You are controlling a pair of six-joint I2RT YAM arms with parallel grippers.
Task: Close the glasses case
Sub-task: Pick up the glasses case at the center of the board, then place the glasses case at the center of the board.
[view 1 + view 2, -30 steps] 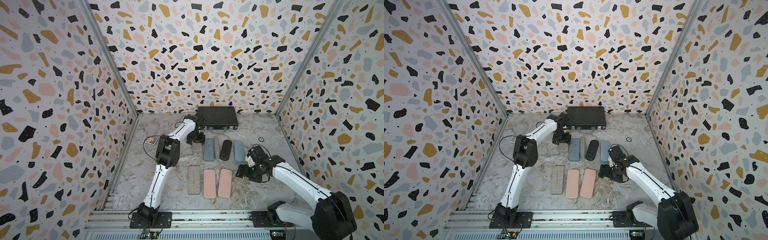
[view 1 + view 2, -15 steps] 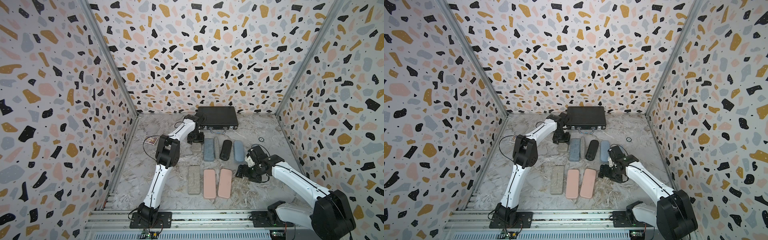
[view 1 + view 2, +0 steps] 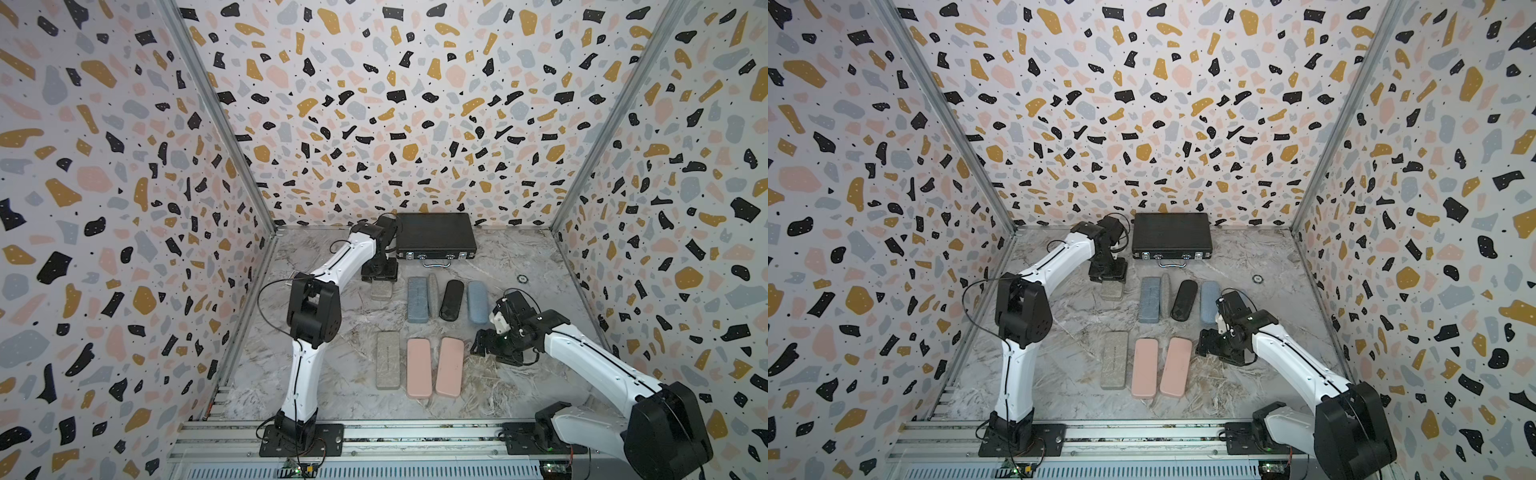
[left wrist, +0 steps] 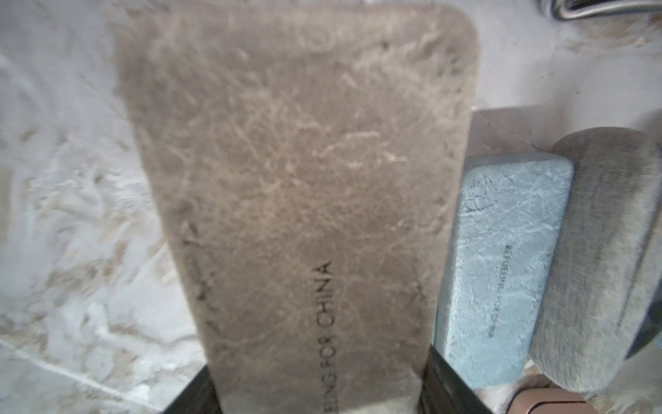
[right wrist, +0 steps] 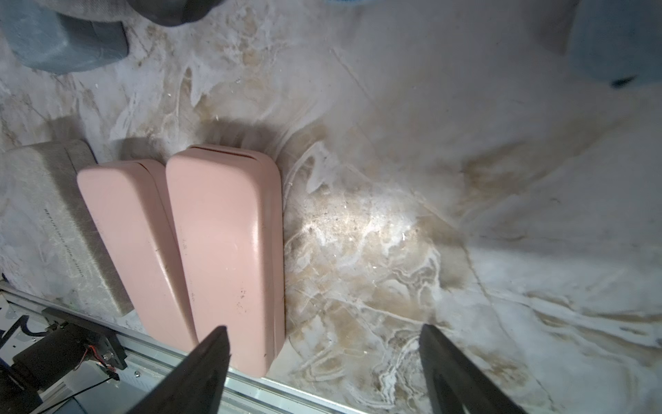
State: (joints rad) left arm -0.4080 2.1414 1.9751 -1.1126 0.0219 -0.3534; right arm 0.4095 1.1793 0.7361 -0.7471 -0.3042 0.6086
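your left gripper (image 3: 378, 277) has narrowed its jaws onto the long sides of the grey-brown case (image 3: 381, 291). it has also shifted a little to its own left and taken the case along. in both top views, the gap between that case and the blue case (image 3: 417, 300) is wider than a second ago.

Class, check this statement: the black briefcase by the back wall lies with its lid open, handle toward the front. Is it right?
No. The black briefcase by the back wall lies with its lid shut, not open, handle toward the front; both top views show it.
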